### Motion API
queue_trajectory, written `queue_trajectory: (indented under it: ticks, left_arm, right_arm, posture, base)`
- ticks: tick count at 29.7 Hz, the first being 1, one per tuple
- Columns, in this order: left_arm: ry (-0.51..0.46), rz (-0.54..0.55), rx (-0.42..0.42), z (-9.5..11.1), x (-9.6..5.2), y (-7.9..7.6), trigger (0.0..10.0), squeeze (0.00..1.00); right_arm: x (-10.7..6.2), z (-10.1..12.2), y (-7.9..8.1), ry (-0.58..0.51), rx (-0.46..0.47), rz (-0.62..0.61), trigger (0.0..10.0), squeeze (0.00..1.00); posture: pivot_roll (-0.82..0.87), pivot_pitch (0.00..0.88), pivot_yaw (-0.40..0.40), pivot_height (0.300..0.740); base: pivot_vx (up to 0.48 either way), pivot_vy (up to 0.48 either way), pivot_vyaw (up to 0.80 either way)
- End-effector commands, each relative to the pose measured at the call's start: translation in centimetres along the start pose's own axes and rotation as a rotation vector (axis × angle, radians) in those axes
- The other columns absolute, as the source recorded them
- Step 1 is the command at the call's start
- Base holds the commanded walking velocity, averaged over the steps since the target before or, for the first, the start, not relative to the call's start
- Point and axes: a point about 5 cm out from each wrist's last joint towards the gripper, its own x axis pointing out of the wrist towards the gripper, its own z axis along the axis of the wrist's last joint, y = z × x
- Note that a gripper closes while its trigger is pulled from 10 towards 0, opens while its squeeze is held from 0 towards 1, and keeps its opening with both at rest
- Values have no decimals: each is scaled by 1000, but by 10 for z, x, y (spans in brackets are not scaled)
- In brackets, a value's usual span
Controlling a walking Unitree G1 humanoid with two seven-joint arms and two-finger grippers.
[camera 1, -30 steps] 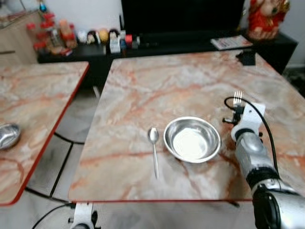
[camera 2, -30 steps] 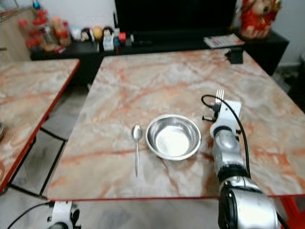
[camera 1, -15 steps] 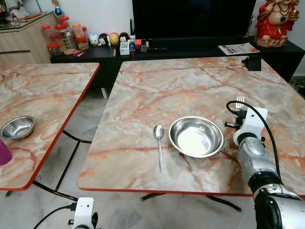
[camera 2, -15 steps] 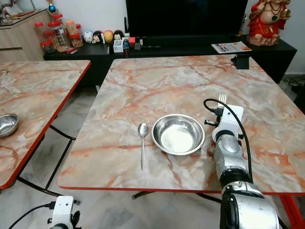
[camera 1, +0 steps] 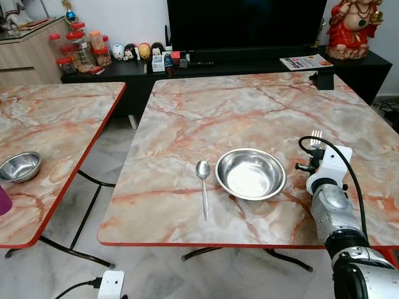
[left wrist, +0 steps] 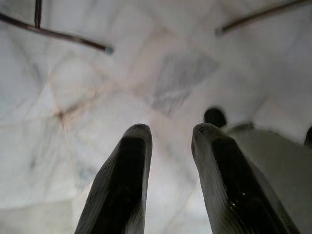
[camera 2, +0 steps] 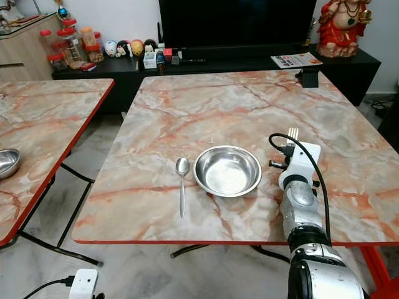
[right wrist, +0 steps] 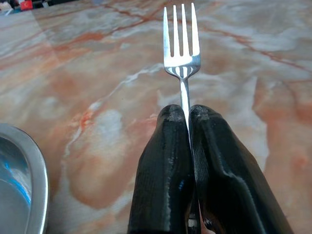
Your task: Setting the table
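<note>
A steel bowl [camera 1: 250,173] sits near the front of the marble table [camera 1: 249,106]. A spoon [camera 1: 203,180] lies just left of it, handle toward me. My right gripper [right wrist: 187,111] is shut on the handle of a fork [right wrist: 181,44], tines pointing away from me. It hovers low over the table to the right of the bowl, where the fork tines [camera 1: 316,134] stick out past the white wrist. My left gripper [left wrist: 170,132] hangs over pale floor tiles, fingers apart with nothing between them.
A second marble table [camera 1: 56,118] stands to the left with a small steel bowl [camera 1: 20,166] and a purple cup [camera 1: 3,202]. A black TV console [camera 1: 249,59] with jars, figurines and a red statue [camera 1: 354,25] runs behind. A black object [camera 1: 323,79] sits at the table's far right corner.
The head camera has shifted and the blur has cleared. The right gripper still holds the fork to the right of the bowl; bowl and spoon have not moved.
</note>
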Motion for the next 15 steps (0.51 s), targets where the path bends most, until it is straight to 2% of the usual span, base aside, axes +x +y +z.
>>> queue_trajectory:
  ticks: [1,10,15]
  left_arm:
    - [91,19,42,-20,-5,8,10000,0]
    - [81,38,10,-21,-5,9,10000,0]
    - [70,39,5,-17,-4,8,10000,0]
  right_arm:
    - [2,8,1,-24,11,-4,10000,0]
    - [2,9,5,-12,-11,42,10000,0]
    - [-6,-5,13,43,-31,117,10000,0]
  posture:
    - [-66,0,71,740]
    - [-58,0,57,740]
    - [-62,0,51,740]
  base:
    - [0,0,0]
    - [0,0,0]
    - [0,0,0]
